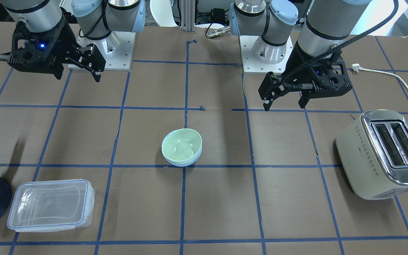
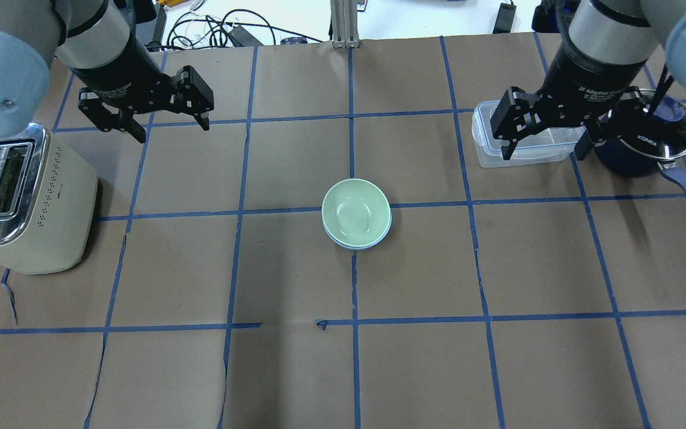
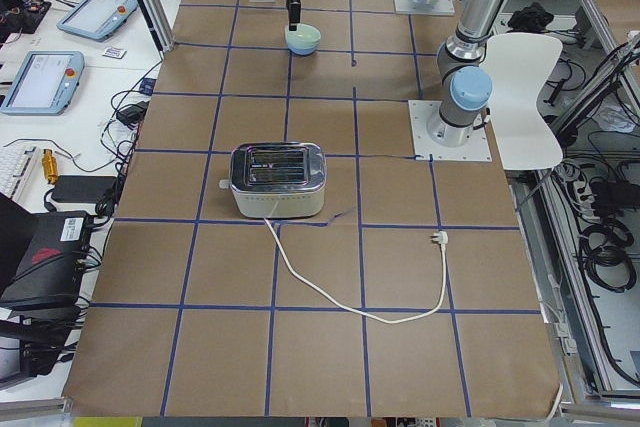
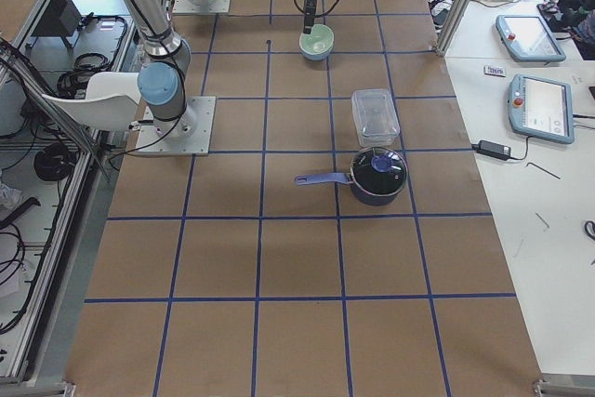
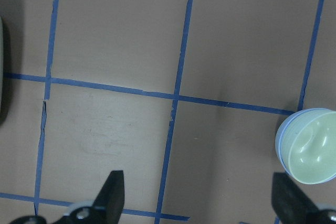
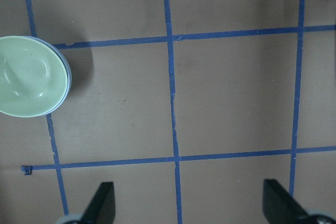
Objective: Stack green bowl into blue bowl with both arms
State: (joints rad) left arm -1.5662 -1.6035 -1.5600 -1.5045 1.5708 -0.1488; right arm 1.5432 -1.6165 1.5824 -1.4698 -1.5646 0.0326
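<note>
The pale mint-green bowl point(image 1: 181, 145) sits nested inside the pale blue bowl point(image 1: 183, 164) at the middle of the table; only the blue bowl's rim shows beneath it. The pair also shows from overhead, green bowl point(image 2: 355, 210) in blue bowl point(image 2: 359, 245), and in both wrist views: green bowl point(image 5: 311, 149), green bowl point(image 6: 27, 76). My left gripper point(image 2: 173, 128) is open and empty, raised far back-left of the bowls. My right gripper point(image 2: 542, 154) is open and empty, raised over bare table, well apart from the bowls.
A cream toaster point(image 2: 18, 196) stands at the left with its cord point(image 1: 402, 83) trailing behind. A clear lidded container point(image 2: 486, 149) and a dark navy pot point(image 2: 646, 152) with a long handle stand at the right.
</note>
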